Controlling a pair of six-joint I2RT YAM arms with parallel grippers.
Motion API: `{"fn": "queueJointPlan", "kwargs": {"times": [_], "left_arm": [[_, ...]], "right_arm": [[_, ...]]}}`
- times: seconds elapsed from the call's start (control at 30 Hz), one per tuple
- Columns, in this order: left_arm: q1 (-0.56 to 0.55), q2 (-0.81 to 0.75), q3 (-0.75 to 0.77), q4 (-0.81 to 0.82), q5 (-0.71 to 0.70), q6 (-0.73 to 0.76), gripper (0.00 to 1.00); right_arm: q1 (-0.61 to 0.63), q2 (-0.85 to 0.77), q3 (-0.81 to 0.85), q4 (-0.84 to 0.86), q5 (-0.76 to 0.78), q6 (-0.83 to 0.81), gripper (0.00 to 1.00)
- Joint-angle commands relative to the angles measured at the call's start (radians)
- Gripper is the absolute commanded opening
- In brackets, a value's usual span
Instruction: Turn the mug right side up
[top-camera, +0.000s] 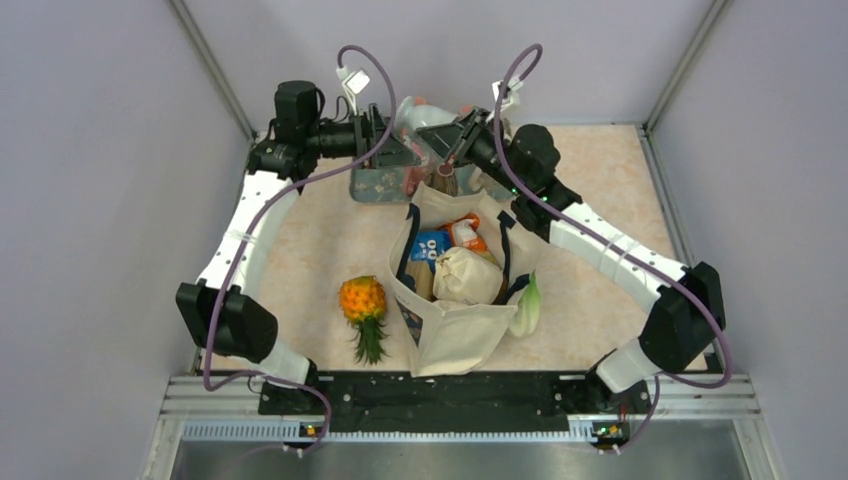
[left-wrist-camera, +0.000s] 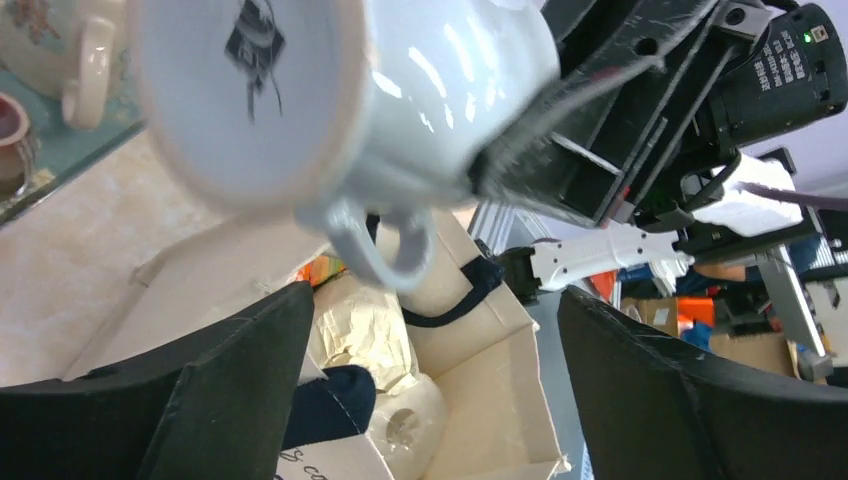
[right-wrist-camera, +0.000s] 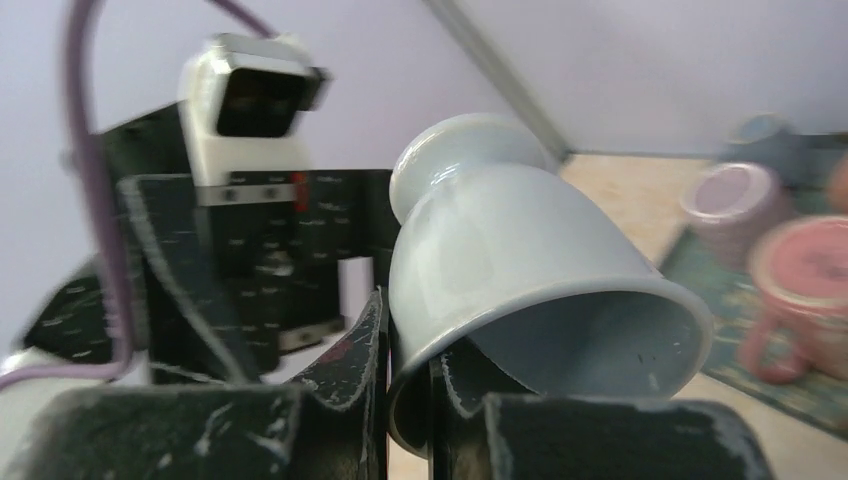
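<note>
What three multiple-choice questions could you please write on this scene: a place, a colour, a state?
1. Where does the pineapple lie? A) left of the tote bag B) inside it C) on the tray
2. What colour is the held mug? A) pink B) white C) green
3. How is the left gripper? A) shut on the mug B) hidden C) open
Answers: 1 A, top view shows it beside the bag; 2 B, white in both wrist views; 3 C, its fingers stand apart; the right gripper pinches the mug's rim.
</note>
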Motion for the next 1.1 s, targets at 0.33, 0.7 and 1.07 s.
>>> {"fn": "queueJointPlan", "kwargs": {"times": [0.33, 0.7, 1.07], "left_arm": [[0.067, -0.02, 0.047, -0.187, -0.516, 0.436, 0.99], [0.069, 0.056, -0.015, -0.22, -0.708, 0.582, 0.99], [0.073, 0.117, -0.06, -0.208, -0.778, 0.628, 0.99]], "right_arm": [[-0.312, -0.159, 0.294, -0.975, 0.512, -0.482, 0.0], [-0.707, 0.015, 0.082, -1.247, 0.346, -0.562, 0.0], [-0.721, 0.213, 0.004, -1.223, 0.321, -0.611, 0.0]]}}
